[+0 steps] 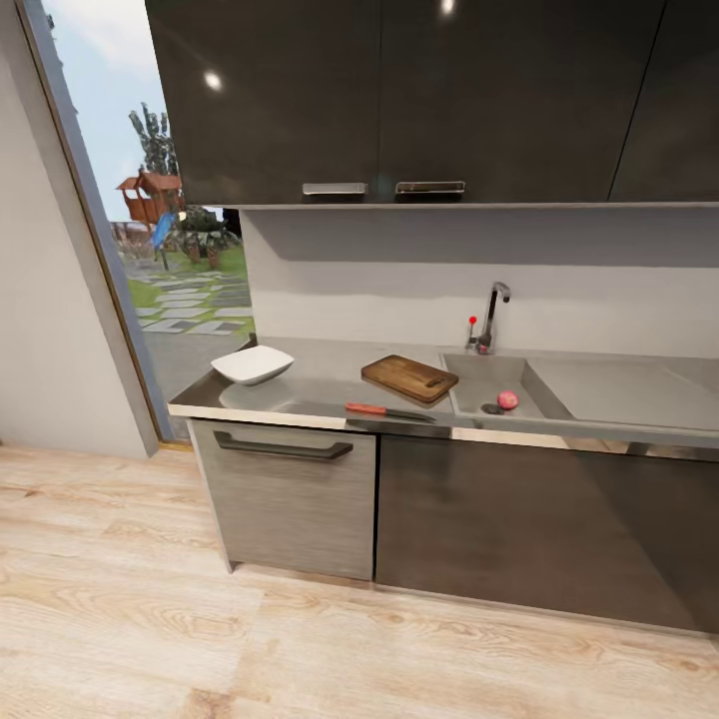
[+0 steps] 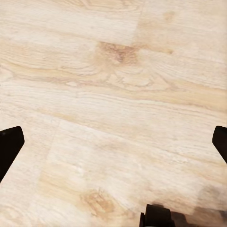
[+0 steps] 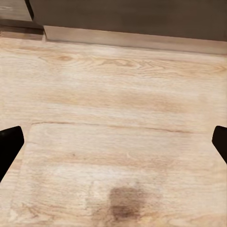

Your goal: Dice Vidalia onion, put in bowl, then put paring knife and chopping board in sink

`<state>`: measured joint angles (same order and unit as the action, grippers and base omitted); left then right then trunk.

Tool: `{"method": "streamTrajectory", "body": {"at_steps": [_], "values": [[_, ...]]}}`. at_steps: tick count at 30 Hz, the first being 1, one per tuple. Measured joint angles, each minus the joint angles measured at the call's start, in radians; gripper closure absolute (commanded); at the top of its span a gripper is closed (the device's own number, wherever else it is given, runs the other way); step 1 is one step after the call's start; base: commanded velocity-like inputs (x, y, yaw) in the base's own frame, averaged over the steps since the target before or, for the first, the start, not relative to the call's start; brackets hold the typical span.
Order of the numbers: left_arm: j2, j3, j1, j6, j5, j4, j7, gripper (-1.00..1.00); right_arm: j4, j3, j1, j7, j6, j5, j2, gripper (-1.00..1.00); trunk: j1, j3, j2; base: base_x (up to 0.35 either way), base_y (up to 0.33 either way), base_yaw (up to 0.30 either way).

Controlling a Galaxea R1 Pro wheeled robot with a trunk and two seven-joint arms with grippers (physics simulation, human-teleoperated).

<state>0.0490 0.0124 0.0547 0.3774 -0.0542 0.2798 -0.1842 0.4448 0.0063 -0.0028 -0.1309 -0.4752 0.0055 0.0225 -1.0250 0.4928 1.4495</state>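
Note:
The Vidalia onion [image 1: 507, 400], a small pinkish ball, lies in the sink [image 1: 486, 376] beside the dark drain. Left of the basin, the brown chopping board [image 1: 409, 378] rests on the grey countertop [image 1: 320, 389]. The paring knife [image 1: 384, 410] with its orange-red handle lies near the counter's front edge. The white bowl [image 1: 253, 364] sits at the counter's left end. My left gripper [image 2: 113, 146] is open over bare wooden floor, fingertips [image 2: 9, 142] wide apart. My right gripper [image 3: 113, 146] is open too, above floor close to the cabinet plinth.
A chrome tap [image 1: 491, 318] with a red knob stands behind the basin, and a drainboard [image 1: 619, 389] extends to its right. Dark wall cabinets [image 1: 399, 100] hang above. Lower cabinets carry a black bar handle [image 1: 283, 448]. A glazed opening [image 1: 150, 220] is at left. Wooden floor [image 1: 300, 639] lies before the counter.

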Motion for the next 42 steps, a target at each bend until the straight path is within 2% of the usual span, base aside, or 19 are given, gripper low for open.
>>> {"method": "streamTrajectory", "body": {"at_steps": [8, 12, 15, 17, 18, 20, 23, 30, 35, 42], "values": [[0.001, 0.000, 0.000, 0.000, 0.000, 0.000, 0.001, -1.00, 0.015, -0.005, 0.000, -0.012, 0.007, 0.000, 0.001, -1.00, 0.000, 0.000, 0.000, 0.072, 0.033, 0.000], [0.001, 0.000, 0.000, 0.000, 0.000, 0.000, 0.001, -1.00, 0.135, -0.006, -0.001, -0.092, 0.042, 0.001, 0.000, -1.00, 0.000, 0.000, 0.000, 0.210, 0.168, 0.000], [0.001, 0.000, 0.000, 0.000, 0.000, 0.000, 0.001, -1.00, 0.259, -0.006, -0.001, -0.163, 0.134, 0.001, 0.001, -1.00, 0.000, 0.000, 0.000, 0.196, 0.155, 0.000], [0.001, -0.001, 0.000, -0.001, 0.000, 0.000, 0.001, -1.00, 0.319, -0.006, 0.000, -0.184, 0.185, 0.001, 0.001, -1.00, 0.000, 0.000, 0.000, 0.109, 0.081, 0.000], [0.001, 0.000, 0.000, -0.001, 0.000, 0.000, 0.001, -1.00, 0.377, -0.006, -0.001, -0.197, 0.237, 0.001, 0.001, -1.00, 0.000, 0.000, 0.000, 0.068, 0.050, 0.000], [0.001, -0.001, 0.000, -0.001, 0.000, 0.000, 0.001, -1.00, 0.439, -0.006, 0.000, -0.206, 0.290, 0.001, 0.000, -1.00, 0.000, 0.000, 0.000, 0.039, 0.029, 0.000], [0.002, -0.001, 0.000, -0.001, 0.000, -0.007, 0.001, -1.00, 0.586, -0.006, 0.000, -0.218, 0.404, 0.001, 0.000, -1.00, 0.000, 0.000, 0.000, 0.020, 0.015, 0.000], [0.001, -0.002, 0.000, -0.001, 0.004, -0.024, 0.002, -1.00, 0.895, -0.006, -0.002, -0.227, 0.602, 0.001, 0.000, -1.00, 0.000, 0.000, 0.000, 0.004, 0.003, 0.000], [0.002, -0.003, 0.000, -0.001, 0.006, -0.024, 0.002, -1.00, 1.007, -0.006, -0.019, -0.236, 0.695, 0.000, 0.000, -1.00, 0.000, 0.000, 0.000, 0.000, 0.000, 0.000], [0.002, -0.004, 0.000, -0.001, 0.007, -0.025, 0.002, -1.00, 1.077, -0.005, -0.108, -0.288, 0.805, 0.000, 0.001, -1.00, 0.000, 0.000, 0.000, 0.000, 0.000, 0.000]]}}
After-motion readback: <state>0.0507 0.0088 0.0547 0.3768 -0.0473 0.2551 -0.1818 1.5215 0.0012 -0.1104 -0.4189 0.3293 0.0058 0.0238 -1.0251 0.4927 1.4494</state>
